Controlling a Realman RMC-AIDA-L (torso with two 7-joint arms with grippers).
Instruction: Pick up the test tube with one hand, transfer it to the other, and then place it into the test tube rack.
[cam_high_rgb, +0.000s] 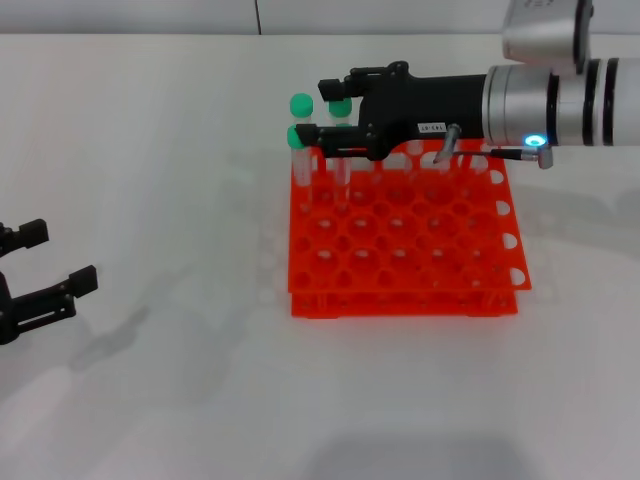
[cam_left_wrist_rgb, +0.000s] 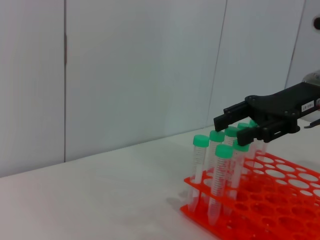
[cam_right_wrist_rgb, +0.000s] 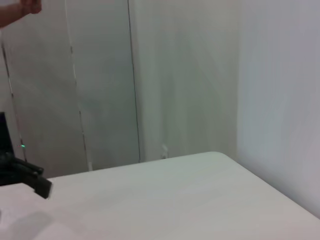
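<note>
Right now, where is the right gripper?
In the head view the right gripper reaches in from the right over the rack's far left corner, among the green-capped tubes.

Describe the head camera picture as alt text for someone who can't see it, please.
A black right gripper, fingers apart, reaches over the far left corner of an orange-red test tube rack on a white table, among several green-capped tubes standing there. The left gripper sits open at the table's left edge, away from the rack.

White table (cam_high_rgb: 150, 400), pale panelled wall (cam_left_wrist_rgb: 125, 75).
</note>
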